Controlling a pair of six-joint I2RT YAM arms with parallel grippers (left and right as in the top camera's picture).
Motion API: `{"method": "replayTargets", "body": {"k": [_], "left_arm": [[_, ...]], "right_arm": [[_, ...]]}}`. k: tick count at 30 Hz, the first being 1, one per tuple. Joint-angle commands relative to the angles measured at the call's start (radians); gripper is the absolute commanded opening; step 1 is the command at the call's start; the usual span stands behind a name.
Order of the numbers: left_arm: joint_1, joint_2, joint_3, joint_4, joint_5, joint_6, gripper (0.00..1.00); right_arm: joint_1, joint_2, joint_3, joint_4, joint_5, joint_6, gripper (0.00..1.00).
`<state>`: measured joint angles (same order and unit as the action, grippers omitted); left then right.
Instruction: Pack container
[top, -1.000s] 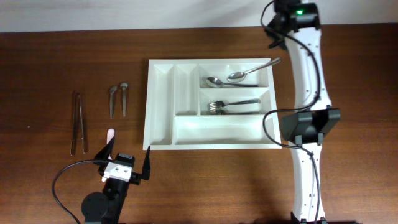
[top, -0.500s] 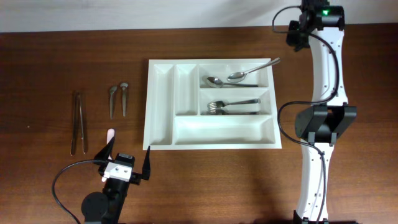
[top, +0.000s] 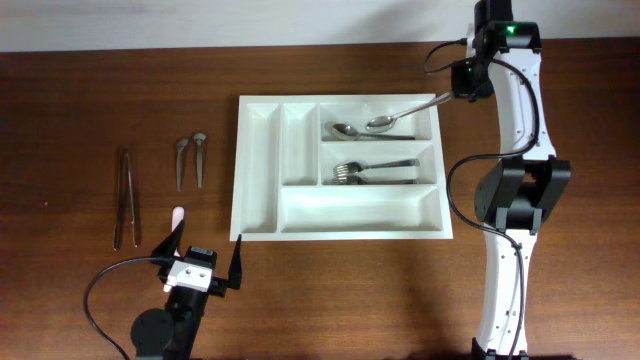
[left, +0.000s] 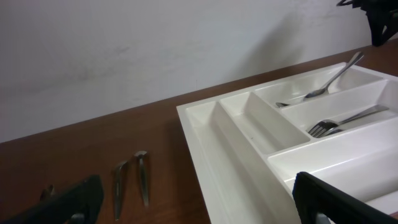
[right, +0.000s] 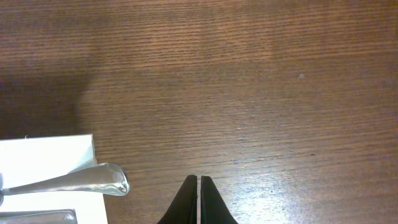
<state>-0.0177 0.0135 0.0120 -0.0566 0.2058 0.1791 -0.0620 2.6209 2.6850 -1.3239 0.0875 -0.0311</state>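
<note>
The container, a large white tray (top: 360, 211), lies mid-table. It also shows in the left wrist view (left: 249, 146), and its corner shows in the right wrist view (right: 43, 155). Its upper crosswise compartment holds two spoons (top: 372, 128); one spoon's handle (top: 432, 101) pokes over the right rim, and its end shows in the right wrist view (right: 93, 179). The middle compartment holds forks (top: 375, 172). My right gripper (top: 464, 82) (right: 199, 186) is shut and empty over bare table, just right of that handle end. My left gripper (top: 205, 262) (left: 199, 205) is open and empty, near the tray's front left corner.
On the table left of the tray lie two small spoons (top: 190, 158) (left: 130, 177), a pair of long metal tongs (top: 127, 195) and a small pink-tipped utensil (top: 177, 215). The two narrow compartments and the long front compartment hold nothing. A white wall runs along the far edge.
My right arm has swung right, then come down toward the tray's far right corner beside the protruding spoon handle. The left arm and the utensils have not moved.
</note>
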Motion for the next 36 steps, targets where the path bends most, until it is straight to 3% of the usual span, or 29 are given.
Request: {"method": "replayTargets", "body": {"k": [1,36], "left_arm": [[-0.004,-0.008,-0.003,-0.005,0.0,-0.005,0.99],[-0.004,-0.008,-0.003,-0.005,0.0,-0.005,0.99]], "right_arm": [[0.009,0.003,-0.004,0.005,-0.01,-0.022,0.04],[0.024,0.004,-0.045,0.031,-0.127,-0.074,0.04]]}}
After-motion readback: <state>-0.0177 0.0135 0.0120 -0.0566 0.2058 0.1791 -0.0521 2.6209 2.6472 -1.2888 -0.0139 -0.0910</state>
